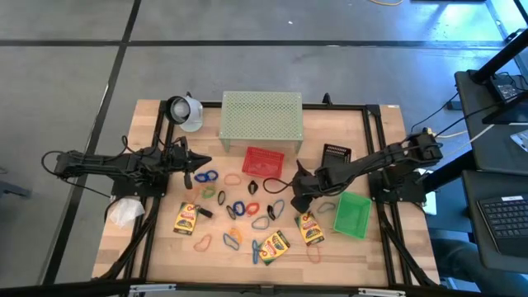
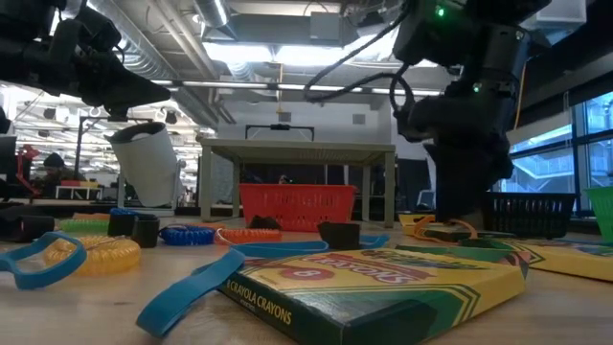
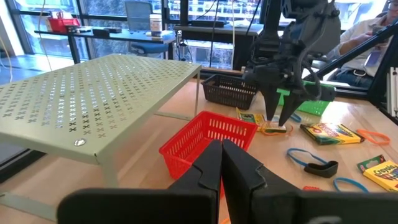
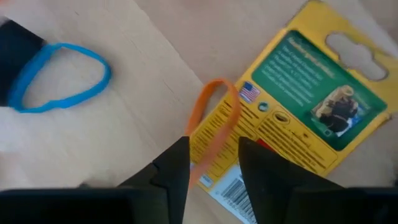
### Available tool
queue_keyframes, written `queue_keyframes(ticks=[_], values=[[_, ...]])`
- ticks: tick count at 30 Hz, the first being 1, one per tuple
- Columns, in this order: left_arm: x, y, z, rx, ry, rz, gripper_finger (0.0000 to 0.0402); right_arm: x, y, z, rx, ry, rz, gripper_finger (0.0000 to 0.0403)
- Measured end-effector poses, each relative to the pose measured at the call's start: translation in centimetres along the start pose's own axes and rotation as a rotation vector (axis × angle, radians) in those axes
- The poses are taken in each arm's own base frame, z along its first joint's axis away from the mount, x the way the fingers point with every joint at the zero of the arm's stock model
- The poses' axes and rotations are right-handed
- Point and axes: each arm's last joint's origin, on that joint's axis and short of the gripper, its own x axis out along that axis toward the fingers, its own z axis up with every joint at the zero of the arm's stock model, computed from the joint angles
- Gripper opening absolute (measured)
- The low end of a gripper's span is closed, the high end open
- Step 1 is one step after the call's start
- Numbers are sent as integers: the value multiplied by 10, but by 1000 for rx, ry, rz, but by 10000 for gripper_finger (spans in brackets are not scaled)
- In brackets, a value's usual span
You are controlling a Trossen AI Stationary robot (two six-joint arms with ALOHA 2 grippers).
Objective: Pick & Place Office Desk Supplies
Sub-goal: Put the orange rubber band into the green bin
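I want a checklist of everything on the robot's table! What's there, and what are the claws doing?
Surface: wooden table, bare at its front edge.
Job's things: three crayon boxes; one lies under the right gripper, another nearer the left arm. Coloured loops and clips scattered mid-table.
Containers: red basket, black basket, green bin.
Clutter: pale green perforated shelf; white wad.
Grippers: left gripper shut, empty, raised beside the red basket. Right gripper open, fingers astride an orange loop that lies on the crayon box.
Cables: black leads along both arms.
Surroundings: desks and a keyboard beside the table.
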Motion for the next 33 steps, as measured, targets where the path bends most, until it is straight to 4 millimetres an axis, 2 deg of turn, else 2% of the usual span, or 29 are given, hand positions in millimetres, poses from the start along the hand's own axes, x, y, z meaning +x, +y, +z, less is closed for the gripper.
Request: queue_keyframes(ticks=[9,12,17,24,33], values=[[0,0,0,0,1,-7,4,6,0,0,-3,2,-20,118],[0,0,0,0,1,-7,4,6,0,0,-3,-2,-23,87],[0,0,0,0,1,-7,4,6,0,0,-6,-6,-23,10],[0,0,0,0,1,-7,4,4,2,1,9,-11,-4,3],[0,0,0,0,1,-7,4,-21,31,18,-39,-59,145,1]])
